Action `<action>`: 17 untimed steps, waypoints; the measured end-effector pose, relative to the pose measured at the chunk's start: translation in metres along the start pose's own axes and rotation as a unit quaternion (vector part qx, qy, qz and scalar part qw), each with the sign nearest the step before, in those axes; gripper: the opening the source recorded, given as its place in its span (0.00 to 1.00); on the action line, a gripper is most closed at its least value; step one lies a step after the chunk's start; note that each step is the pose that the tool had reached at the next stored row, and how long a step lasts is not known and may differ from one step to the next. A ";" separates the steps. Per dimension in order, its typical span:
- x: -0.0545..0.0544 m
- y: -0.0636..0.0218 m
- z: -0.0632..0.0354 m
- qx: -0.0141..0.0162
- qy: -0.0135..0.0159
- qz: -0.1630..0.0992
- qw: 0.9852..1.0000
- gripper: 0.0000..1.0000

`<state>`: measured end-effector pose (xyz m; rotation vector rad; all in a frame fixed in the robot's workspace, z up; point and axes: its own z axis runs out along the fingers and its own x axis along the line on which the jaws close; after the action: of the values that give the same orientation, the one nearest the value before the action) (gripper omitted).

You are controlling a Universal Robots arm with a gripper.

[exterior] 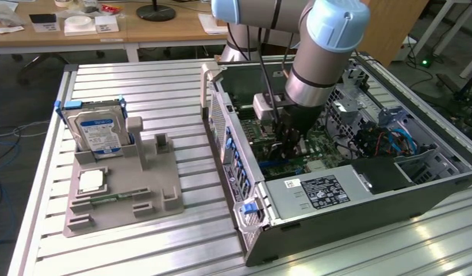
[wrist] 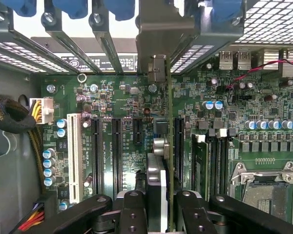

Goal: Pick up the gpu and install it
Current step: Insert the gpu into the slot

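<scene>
Motherboard (wrist: 112, 97) beneath; gpu (wrist: 169, 122) clamped between jaws.

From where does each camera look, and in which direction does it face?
Exterior view: above and beside the table, looking down into the open computer case; the arm shows.
Wrist view: on the wrist, looking along the hand at the motherboard; its fingers show, holding the gpu edge-on.
Shared: the motherboard inside the case.

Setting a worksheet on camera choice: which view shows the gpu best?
Wrist view: the gpu is close, edge-on, held in the gripper, with the motherboard behind it. In the exterior view the arm hides most of it.
</scene>
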<state>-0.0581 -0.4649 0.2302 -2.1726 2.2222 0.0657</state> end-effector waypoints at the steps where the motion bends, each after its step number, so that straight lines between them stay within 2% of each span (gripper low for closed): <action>1: 0.000 0.0000 -0.0002 0.000 0.000 0.000 1.000 0.28; 7: 0.000 -0.0001 -0.0014 0.001 0.000 0.000 1.000 0.28; 17: 0.000 -0.0003 0.0008 0.001 0.000 0.000 1.000 0.28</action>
<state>-0.0578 -0.4649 0.2293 -2.1715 2.2205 0.0625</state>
